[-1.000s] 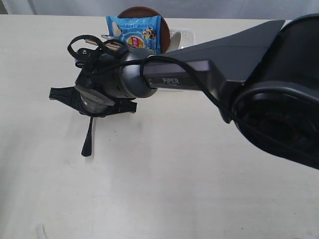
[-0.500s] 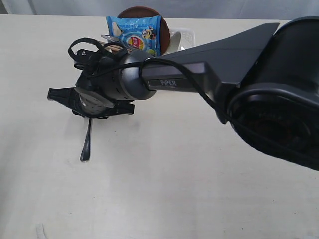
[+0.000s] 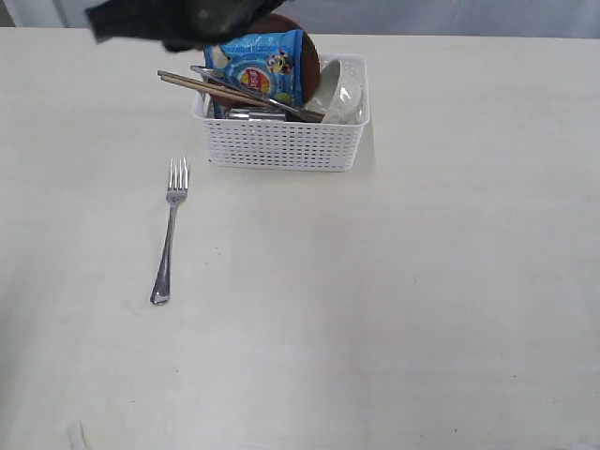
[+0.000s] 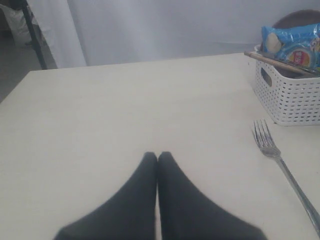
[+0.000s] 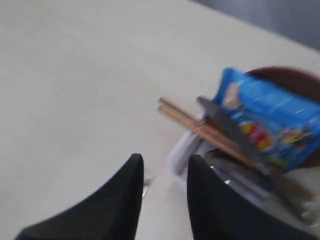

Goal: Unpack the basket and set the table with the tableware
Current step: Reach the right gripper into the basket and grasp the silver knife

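The white lattice basket [image 3: 286, 141] stands at the table's far middle, also seen as the basket [image 4: 292, 97]. It holds two wooden chopsticks [image 3: 202, 84], a steel knife [image 3: 272, 100], the off-white bowl [image 3: 339, 94], the brown plate [image 3: 307, 52] and the blue chip bag [image 3: 258, 64]. A steel fork [image 3: 169, 230] lies alone on the table [image 3: 394, 300], left of the basket. My right gripper [image 5: 164, 161] hovers open and empty near the basket's corner by the chopsticks [image 5: 200, 127]; a dark blur at the exterior view's top edge is part of that arm [image 3: 169, 19]. My left gripper [image 4: 157, 156] is shut, empty, over bare table left of the fork [image 4: 282, 167].
A grey curtain [image 4: 150, 27] hangs behind the table's far edge. A steel object [image 3: 253, 114], partly hidden, lies low inside the basket under the knife. The table's left edge [image 4: 15, 87] drops off near my left gripper.
My right arm has risen away from the fork and swung back toward the basket, uncovering the table. The fork stays flat where it was let go.
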Motion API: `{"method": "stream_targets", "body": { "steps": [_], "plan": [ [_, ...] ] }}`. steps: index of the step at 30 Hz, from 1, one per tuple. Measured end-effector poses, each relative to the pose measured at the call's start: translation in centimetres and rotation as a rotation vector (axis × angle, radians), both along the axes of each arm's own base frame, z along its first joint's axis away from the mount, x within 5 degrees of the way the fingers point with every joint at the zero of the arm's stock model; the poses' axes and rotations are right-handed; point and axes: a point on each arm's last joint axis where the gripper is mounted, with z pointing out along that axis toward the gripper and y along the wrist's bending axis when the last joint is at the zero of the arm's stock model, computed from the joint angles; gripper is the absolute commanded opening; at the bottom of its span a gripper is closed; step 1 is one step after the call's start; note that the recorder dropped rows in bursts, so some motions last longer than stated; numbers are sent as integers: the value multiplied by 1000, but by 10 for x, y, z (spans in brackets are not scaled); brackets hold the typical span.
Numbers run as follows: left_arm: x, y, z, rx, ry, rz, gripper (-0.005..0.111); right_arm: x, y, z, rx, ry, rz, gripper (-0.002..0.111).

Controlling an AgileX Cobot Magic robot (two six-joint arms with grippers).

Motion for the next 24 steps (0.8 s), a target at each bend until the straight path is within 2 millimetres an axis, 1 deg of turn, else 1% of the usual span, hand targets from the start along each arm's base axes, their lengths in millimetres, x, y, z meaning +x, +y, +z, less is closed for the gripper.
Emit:
{"method": "stream_targets", "body": {
  "steps": [1, 2, 4, 6, 8, 10, 11, 12, 13, 14, 15, 16, 17, 18, 19, 21, 24],
  "plan": [
    [0, 0, 0, 0, 0, 0, 0, 15, -22, 11, -68, -66, 23, 30],
    [0, 0, 0, 0, 0, 0, 0, 26, -35, 14, -130, -102, 52, 30],
    [0, 0, 0, 0, 0, 0, 0, 43, -53, 9, -192, -98, 91, 30],
    [0, 0, 0, 0, 0, 0, 0, 56, -62, -6, -215, -59, 127, 30],
    [0, 0, 0, 0, 0, 0, 0, 66, -60, -24, -263, -43, 191, 35],
    [0, 0, 0, 0, 0, 0, 0, 75, -51, -40, -286, -23, 232, 41],
    [0, 0, 0, 0, 0, 0, 0, 78, -48, -42, -279, -24, 237, 43],
    [0, 0, 0, 0, 0, 0, 0, 86, -39, -48, -269, -18, 244, 44],
    [0, 0, 0, 0, 0, 0, 0, 90, -36, -51, -266, -12, 245, 44],
    [0, 0, 0, 0, 0, 0, 0, 98, -29, -58, -270, 11, 248, 44],
    [0, 0, 0, 0, 0, 0, 0, 100, -27, -62, -275, 27, 249, 44],
    [0, 0, 0, 0, 0, 0, 0, 107, -21, -74, -288, 57, 254, 44],
    [0, 0, 0, 0, 0, 0, 0, 109, -19, -77, -288, 65, 255, 44],
    [0, 0, 0, 0, 0, 0, 0, 113, -15, -87, -293, 86, 267, 44],
    [0, 0, 0, 0, 0, 0, 0, 114, -13, -91, -294, 96, 275, 44],
    [0, 0, 0, 0, 0, 0, 0, 114, -10, -108, -298, 140, 323, 44],
    [0, 0, 0, 0, 0, 0, 0, 120, -15, -119, -292, 169, 316, 44]
  ]
}}
